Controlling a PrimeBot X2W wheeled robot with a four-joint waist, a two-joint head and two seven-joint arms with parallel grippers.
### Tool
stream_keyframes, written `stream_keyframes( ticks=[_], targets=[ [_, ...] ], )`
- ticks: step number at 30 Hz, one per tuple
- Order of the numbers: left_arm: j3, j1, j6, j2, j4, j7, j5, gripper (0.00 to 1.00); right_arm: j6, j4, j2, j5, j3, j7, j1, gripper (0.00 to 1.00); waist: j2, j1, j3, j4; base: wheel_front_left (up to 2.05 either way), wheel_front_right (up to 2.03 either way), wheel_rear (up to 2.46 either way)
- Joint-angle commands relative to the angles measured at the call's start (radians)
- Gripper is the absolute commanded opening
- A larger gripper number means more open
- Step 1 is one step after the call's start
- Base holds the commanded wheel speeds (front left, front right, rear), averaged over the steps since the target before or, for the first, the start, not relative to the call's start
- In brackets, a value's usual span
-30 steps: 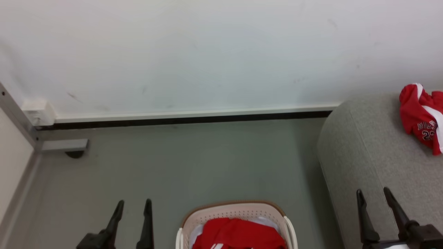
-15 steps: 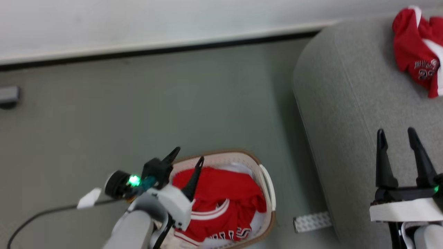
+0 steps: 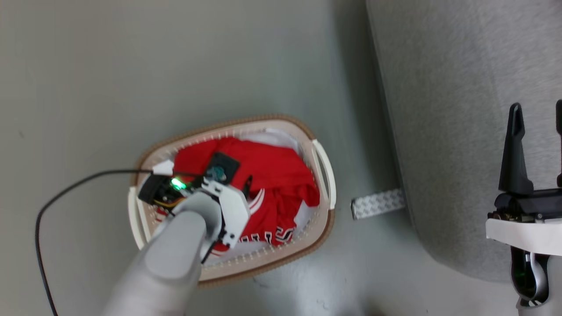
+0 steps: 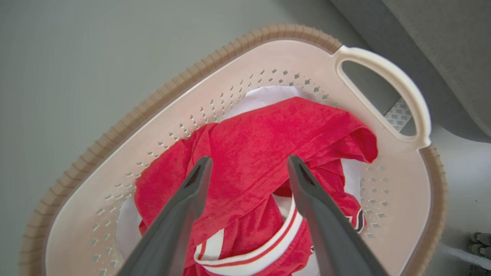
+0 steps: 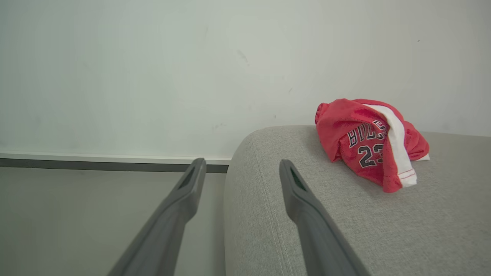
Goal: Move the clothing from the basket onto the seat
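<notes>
The cream basket [image 3: 322, 175] with a brown rim stands on the floor left of the grey seat [image 3: 439, 109]. Red clothing [image 3: 276, 175] with white trim lies crumpled in it on a white sheet [image 4: 264, 96]. My left gripper [image 4: 249, 161] hangs open just above that red clothing [image 4: 268, 134], fingers pointing down into the basket [image 4: 238, 76]. My right gripper [image 3: 538, 107] stands open and empty over the seat's front part. In the right wrist view, the right gripper [image 5: 242, 163] points towards a red garment [image 5: 364, 142] numbered 23, which lies on the seat [image 5: 307, 214] near the wall.
A white perforated strip [image 3: 377, 203] lies on the floor between basket and seat. A black cable [image 3: 66, 188] loops from my left wrist over the grey floor. A pale wall [image 5: 153, 76] with a dark baseboard stands behind the seat.
The head camera has tilted down, so the basket now sits mid-picture. My left arm has swung in over the basket and turned its fingers down towards the red clothing. Both grippers stayed open.
</notes>
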Motion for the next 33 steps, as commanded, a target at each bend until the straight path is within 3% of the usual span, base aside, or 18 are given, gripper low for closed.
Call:
stream_keyframes(
  ticks=[1,13,20,21,22,27,33],
  targets=[
    [0.004,-0.025,0.01,0.005,0.022,0.006,0.003,1.0,-0.003,-0.012,0.0,-0.003,0.002,0.001,-0.018,1.0,0.0,-0.0004,0.09,-0.014,0.0,0.0,0.0],
    [-0.016,-0.24,0.095,0.023,0.244,0.038,0.042,1.0,-0.003,-0.106,0.0,0.01,0.043,0.001,-0.063,1.0,0.0,-0.0004,0.225,-0.015,0.0,0.0,0.0],
    [-0.029,-0.294,0.087,0.033,0.314,0.036,0.042,1.0,-0.003,-0.109,0.0,0.032,0.064,0.001,-0.054,1.0,0.0,-0.0004,0.261,-0.032,0.0,0.0,0.0],
    [-0.03,-0.296,0.082,0.027,0.319,0.035,0.036,0.28,-0.003,-0.106,0.0,0.033,0.064,0.001,-0.053,1.0,0.0,-0.0004,0.263,-0.033,0.0,0.0,0.0],
    [-0.036,-0.299,0.077,0.022,0.323,0.033,0.036,0.0,-0.003,-0.104,0.0,0.035,0.065,0.001,-0.052,1.0,0.0,-0.0004,0.264,-0.032,0.0,0.0,0.0],
    [-0.05,-0.287,0.065,0.002,0.334,-0.003,0.021,0.0,-0.003,-0.082,0.0,0.04,0.067,0.001,-0.061,1.0,0.0,-0.0004,0.233,-0.017,0.0,0.0,0.0],
    [-0.036,-0.234,0.048,-0.019,0.32,-0.095,-0.034,0.0,-0.003,-0.046,0.0,0.033,0.062,0.001,-0.056,1.0,0.0,-0.0004,0.108,0.028,0.0,0.0,0.0]
  ],
)
